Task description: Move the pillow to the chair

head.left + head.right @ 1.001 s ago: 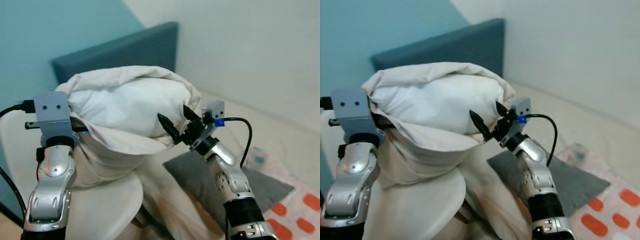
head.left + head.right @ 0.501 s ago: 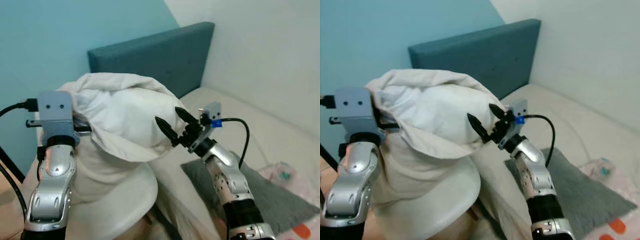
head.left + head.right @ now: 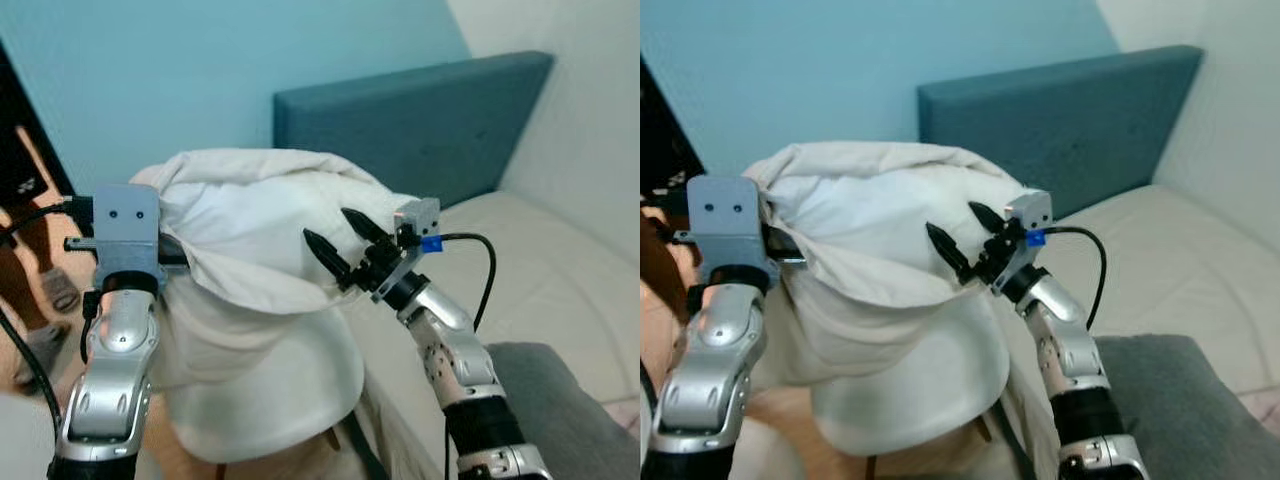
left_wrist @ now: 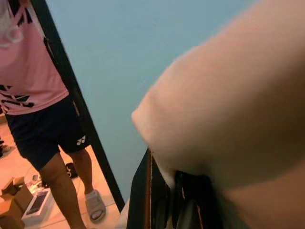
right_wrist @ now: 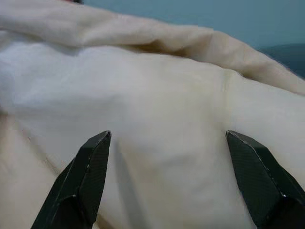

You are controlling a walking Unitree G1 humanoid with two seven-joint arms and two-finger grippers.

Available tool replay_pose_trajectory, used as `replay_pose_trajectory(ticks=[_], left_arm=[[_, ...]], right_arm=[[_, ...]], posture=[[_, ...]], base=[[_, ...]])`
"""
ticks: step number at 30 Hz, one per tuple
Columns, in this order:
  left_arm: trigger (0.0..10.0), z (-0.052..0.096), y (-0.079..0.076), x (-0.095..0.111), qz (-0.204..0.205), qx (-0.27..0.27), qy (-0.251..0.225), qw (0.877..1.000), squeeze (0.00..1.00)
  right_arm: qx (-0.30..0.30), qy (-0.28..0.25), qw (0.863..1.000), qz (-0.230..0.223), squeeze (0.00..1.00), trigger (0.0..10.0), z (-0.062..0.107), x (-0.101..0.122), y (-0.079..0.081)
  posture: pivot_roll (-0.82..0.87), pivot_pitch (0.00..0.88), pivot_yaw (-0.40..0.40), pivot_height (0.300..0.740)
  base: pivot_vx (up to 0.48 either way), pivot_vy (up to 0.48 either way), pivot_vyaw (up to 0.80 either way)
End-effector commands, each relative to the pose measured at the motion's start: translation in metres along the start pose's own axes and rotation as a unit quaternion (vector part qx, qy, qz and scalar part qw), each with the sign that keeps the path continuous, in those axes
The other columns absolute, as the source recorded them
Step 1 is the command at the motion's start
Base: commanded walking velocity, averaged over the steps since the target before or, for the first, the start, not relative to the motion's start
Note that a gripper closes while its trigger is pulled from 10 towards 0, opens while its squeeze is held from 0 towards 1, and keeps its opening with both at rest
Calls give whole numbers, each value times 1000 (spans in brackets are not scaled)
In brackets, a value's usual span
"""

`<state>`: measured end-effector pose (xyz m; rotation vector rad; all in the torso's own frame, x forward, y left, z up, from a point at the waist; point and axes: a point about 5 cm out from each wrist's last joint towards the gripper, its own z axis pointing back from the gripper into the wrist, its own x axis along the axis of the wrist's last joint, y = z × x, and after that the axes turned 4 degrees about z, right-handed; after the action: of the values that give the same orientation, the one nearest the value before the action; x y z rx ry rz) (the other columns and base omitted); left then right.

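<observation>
Both grippers press the pillow (image 3: 250,220): right gripper (image 3: 336,243) spread apart; left gripper (image 3: 175,255) unreadable. Pillow is best lowered squarely onto the chair (image 3: 300,390) beneath.

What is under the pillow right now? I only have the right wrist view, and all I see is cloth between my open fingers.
Observer: In the head views, a white chair seat sits directly below the pillow, and the loose cover hangs down toward it.
Operator: Is the other arm on it?
Observer: Yes. The left gripper presses into the side of the pillow opposite the right gripper.
Operator: Anyone nearby?
Observer: The left wrist view shows a person in a pink shirt standing on the floor beyond the pillow.
</observation>
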<state>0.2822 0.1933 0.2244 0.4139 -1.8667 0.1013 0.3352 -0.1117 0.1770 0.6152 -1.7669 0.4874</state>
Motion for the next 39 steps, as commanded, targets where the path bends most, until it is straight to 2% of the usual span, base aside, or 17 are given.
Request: replay_pose_trajectory(ticks=[1, 2, 5, 10, 12, 14, 19, 28, 39], left_arm=[[10000, -3, 4, 12, -11, 14, -38, 999, 0], [10000, -3, 3, 10, -14, 11, -34, 999, 0], [10000, -3, 1, 7, -18, 7, -28, 999, 0], [10000, -4, -2, -2, -11, 10, 2, 1000, 0], [10000, -7, -2, -5, -9, 21, 11, 1000, 0], [10000, -7, -2, -5, -3, 27, 11, 1000, 0], [10000, -9, -3, -6, -4, 30, 14, 999, 0], [10000, -9, -5, -11, -5, 27, 21, 999, 0], [10000, -9, -9, -12, -6, 17, 19, 1000, 0]], right_arm=[[-26, 33, 999, 5, 0, 10000, -2, -8, -4], [-40, 58, 997, 10, 0, 10000, -3, -13, -7], [-52, 76, 996, 7, 0, 10000, -3, -17, -9], [-33, 71, 997, -5, 0, 10000, -2, -17, -5], [-11, 54, 998, -8, 0, 10000, 1, -14, -1], [-8, 59, 998, 0, 0, 10000, 2, -15, -1], [13, 75, 996, 37, 0, 10000, 3, -18, 3], [39, 81, 995, 39, 0, 10000, 6, -21, 10], [37, 87, 994, 45, 0, 10000, 8, -22, 9]], posture=[[112, 0, -47, 740], [110, 0, -45, 740], [110, 0, -45, 740], [105, 0, -43, 740], [101, 0, -43, 740], [101, 0, -44, 740], [98, 0, -42, 740], [94, 0, -41, 740], [87, 0, -40, 740]], base=[[0, 0, 0], [0, 0, 0], [0, 0, 0], [0, -369, 0], [0, -472, 0], [0, -364, 0], [0, 0, 761], [0, 0, 761], [0, 0, 763]])
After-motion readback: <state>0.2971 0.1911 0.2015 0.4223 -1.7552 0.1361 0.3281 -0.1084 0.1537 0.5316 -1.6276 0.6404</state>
